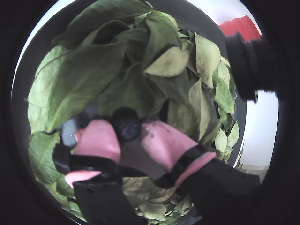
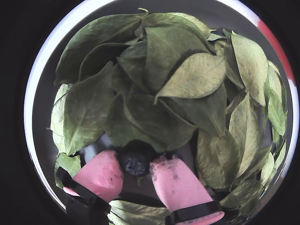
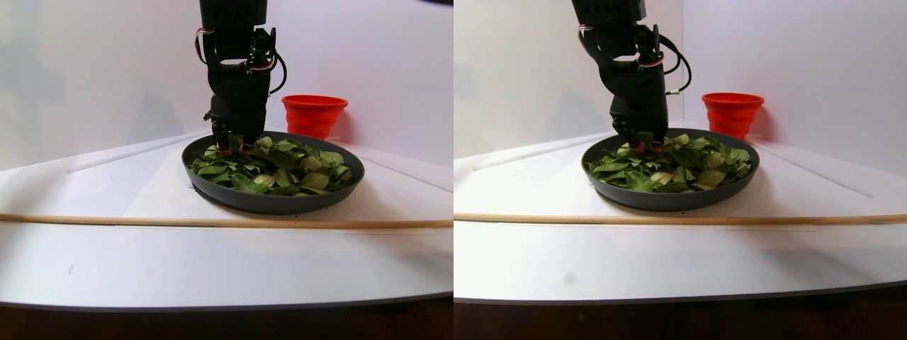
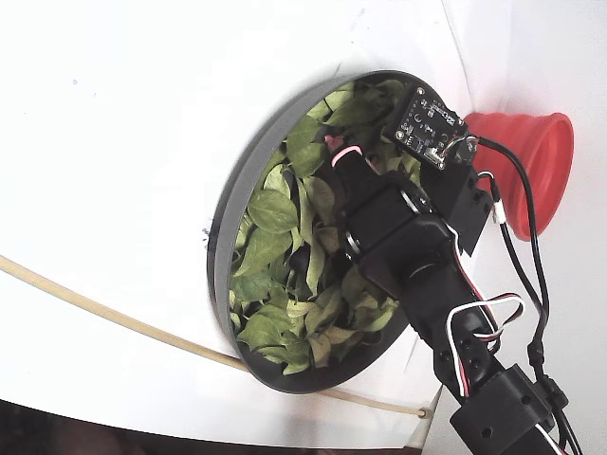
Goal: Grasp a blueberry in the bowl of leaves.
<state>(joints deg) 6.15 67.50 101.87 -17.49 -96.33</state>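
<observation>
In a wrist view, the hand comes in from six o'clock, its two pink fingertips nearly shut around the blueberry, which sits dark and round between them, touching both pads as far as can be told. The leaves fill the bowl from nine to three o'clock, and a sliver of the red cup shows at one o'clock. In the other wrist view the same grip is plainer: the blueberry is pinched between the pink fingertips at six o'clock, low among the leaves, with bare bowl floor showing just around it. In the stereo pair view the hand stands upright with its tips down in the leaves at the ten o'clock side of the bowl, the red cup behind and a thin wooden stick lying across the tabletop in front; the berry itself is too small to find here. In the fixed view the arm hides the berry, and the hand is over the bowl near the red cup. The berry is likely light, soft and smooth-skinned, so it could squash or squirt out; a gentle hold across its widest middle seems best.
</observation>
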